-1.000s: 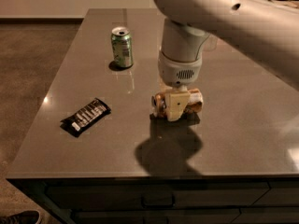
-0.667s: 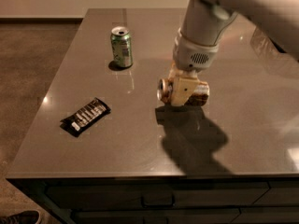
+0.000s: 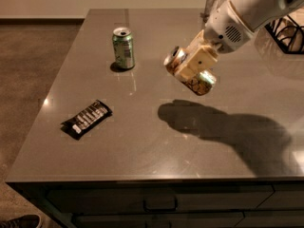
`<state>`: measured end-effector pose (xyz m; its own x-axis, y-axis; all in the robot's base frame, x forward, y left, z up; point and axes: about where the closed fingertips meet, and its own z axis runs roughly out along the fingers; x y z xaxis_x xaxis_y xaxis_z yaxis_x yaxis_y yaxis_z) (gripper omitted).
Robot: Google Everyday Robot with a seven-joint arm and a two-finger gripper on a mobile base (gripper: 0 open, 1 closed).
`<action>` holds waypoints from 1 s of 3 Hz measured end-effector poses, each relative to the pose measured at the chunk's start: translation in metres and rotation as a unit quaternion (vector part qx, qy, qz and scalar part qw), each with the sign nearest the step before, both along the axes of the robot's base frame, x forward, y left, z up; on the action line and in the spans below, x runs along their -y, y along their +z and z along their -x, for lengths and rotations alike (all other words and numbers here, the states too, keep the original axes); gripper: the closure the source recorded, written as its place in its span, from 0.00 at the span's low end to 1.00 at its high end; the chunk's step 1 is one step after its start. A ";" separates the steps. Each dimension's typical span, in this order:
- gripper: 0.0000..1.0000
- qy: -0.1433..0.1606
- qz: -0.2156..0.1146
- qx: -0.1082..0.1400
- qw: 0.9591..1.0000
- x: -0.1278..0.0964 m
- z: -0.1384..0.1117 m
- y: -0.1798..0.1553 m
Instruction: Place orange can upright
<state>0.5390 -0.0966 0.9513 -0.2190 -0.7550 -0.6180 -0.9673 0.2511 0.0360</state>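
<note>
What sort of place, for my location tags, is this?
Probably a kitchen: grey counter with drawers beneath, green drink can standing on it; the gripper holds the orange-gold aluminium can tilted above.

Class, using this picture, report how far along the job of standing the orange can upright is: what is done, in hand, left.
Done: the gripper grips the orange can clear of the table, with its shadow below. In hand: the can hangs tilted, nearly sideways, silver top toward the upper left. Left: turn it upright, set it down, release.
</note>
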 end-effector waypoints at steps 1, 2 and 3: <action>1.00 -0.042 -0.070 0.026 0.996 0.004 -0.004 0.011; 1.00 -0.094 -0.127 0.045 0.986 0.003 -0.015 0.003; 1.00 -0.142 -0.195 0.071 0.968 -0.002 -0.034 -0.004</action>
